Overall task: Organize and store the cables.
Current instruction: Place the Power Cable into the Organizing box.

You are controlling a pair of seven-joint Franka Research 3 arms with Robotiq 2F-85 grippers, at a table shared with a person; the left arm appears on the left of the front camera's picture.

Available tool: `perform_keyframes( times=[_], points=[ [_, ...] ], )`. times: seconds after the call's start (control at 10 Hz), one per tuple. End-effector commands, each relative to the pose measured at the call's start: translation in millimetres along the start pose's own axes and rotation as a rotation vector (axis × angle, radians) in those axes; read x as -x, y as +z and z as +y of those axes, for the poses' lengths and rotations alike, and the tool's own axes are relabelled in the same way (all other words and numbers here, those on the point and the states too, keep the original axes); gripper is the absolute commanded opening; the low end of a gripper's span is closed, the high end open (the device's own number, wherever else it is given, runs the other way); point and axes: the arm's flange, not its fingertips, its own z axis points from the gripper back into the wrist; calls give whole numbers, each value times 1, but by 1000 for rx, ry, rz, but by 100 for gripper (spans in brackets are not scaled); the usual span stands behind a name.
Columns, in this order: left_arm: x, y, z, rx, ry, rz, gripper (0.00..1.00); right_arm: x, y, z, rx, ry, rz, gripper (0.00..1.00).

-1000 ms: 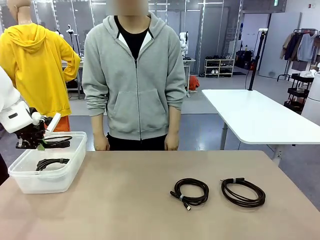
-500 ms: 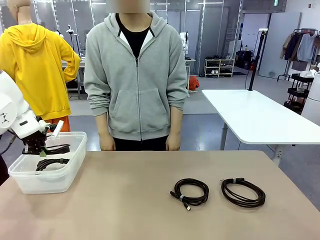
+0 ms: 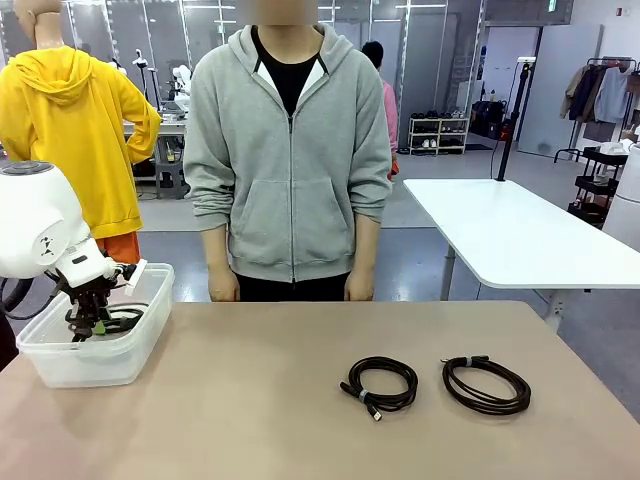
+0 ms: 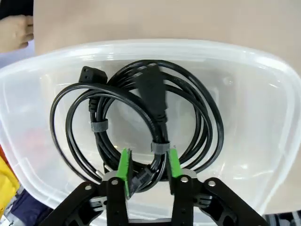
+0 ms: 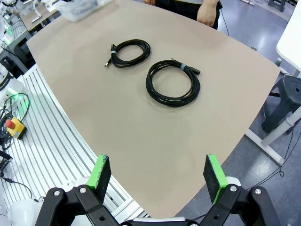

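Since the earlier frame the left end effector [image 4: 148,157] has come down into the clear bin [image 3: 100,365], and the coil it carried now lies inside with the other bin cables [image 4: 153,94]. Its pads stand apart either side of the strands. I note two more coils, left coil [image 3: 385,403] and right coil [image 3: 490,406], near each other on the tan surface [image 3: 250,420]. The right end effector [image 5: 156,165] hangs wide apart. A person [image 3: 290,170] stands at the far side. Behind are a white table [image 3: 520,240] and a clothes rack [image 3: 610,90].
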Motion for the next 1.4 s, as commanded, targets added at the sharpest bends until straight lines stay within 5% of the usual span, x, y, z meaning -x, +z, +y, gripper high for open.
perform_keyframes(
  times=[0.0,0.1,0.8,0.9,1.3],
  points=[
    [2,14,5,15,0,24,85,-1,1,1,-4,-6,-10,100],
    [0,16,6,14,-14,30,100,-1,1,1,-4,-6,-10,100],
    [5,34,8,28,46,-64,100,-1,1,1,-4,-6,-10,100],
    [-2,27,4,-5,-1,4,100,-1,1,1,-4,-6,-10,100],
    [-2,27,4,-5,-1,4,100,-1,1,1,-4,-6,-10,100]
  ],
)
